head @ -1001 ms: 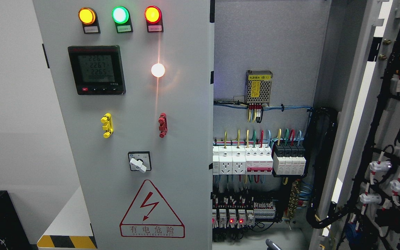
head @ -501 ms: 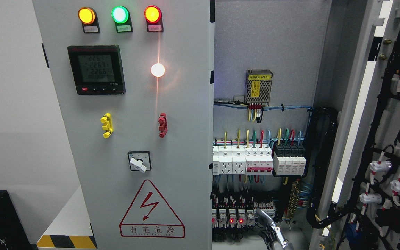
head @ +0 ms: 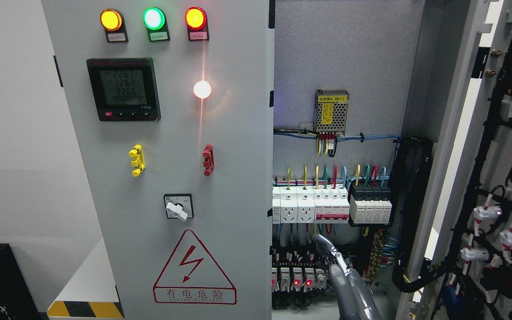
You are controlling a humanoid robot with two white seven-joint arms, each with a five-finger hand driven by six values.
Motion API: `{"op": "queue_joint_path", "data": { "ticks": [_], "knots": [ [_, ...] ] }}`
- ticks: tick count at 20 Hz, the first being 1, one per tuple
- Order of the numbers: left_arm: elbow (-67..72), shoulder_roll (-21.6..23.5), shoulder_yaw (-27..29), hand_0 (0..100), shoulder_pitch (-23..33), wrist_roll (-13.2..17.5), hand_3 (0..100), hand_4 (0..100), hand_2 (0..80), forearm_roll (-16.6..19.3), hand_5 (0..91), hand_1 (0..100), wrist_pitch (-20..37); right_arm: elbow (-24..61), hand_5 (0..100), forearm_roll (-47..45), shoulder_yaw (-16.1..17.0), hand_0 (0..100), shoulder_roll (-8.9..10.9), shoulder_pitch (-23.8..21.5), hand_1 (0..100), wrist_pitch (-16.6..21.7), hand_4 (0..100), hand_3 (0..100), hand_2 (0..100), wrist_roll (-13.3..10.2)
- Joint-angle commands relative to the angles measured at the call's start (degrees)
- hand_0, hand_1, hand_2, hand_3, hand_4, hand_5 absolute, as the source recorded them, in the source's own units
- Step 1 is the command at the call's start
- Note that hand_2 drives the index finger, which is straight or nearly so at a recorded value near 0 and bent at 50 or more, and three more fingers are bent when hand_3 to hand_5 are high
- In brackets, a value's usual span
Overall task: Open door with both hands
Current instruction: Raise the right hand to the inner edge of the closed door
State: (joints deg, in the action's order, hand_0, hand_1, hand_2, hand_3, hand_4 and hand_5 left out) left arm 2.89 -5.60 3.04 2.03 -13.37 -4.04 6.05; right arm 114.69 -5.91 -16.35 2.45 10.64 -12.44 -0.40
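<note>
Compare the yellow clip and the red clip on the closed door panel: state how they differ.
Colour: the yellow clip is bright yellow, the red clip dark red.
Place: the yellow clip sits below the digital meter, the red clip further right, below the white lamp.
Look: the yellow clip shows wider, the red clip narrower.
Both are mounted upright at the same height on the grey door panel, above the rotary switch.

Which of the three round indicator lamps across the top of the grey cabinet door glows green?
The middle round lamp glows green; the left round lamp is amber and the right round lamp is red.
</note>
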Motion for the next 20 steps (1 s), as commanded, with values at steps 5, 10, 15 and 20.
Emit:
{"op": "queue_joint_path", "data": {
  "ticks": [5,10,15,20],
  "knots": [
    [0.02,-0.12,0.04,0,-0.01,0.01,0,0,0.0,0.0,0.0,0,0.01,-5.26,0,-0.07,-0.7,19,-1.4,7.72,0,-0.92,0,0,0,0.31],
    [0.02,-0.12,0.04,0,-0.01,0.01,0,0,0.0,0.0,0.0,0,0.01,-8.51,0,-1.03,-0.7,19,-1.4,12.03,0,-1.01,0,0,0,0.31],
    [0.02,-0.12,0.04,0,-0.01,0.01,0,0,0.0,0.0,0.0,0,0.01,-12.2,0,-6.84,-1.49,19,-1.4,15.01,0,-3.2,0,0,0,0.22],
    [0.02,-0.12,0.04,0,-0.01,0.01,0,0,0.0,0.0,0.0,0,0.01,-16.24,0,-6.84,-1.32,19,-1.4,18.53,0,-4.26,0,0,0,0.31]
  ]
}}
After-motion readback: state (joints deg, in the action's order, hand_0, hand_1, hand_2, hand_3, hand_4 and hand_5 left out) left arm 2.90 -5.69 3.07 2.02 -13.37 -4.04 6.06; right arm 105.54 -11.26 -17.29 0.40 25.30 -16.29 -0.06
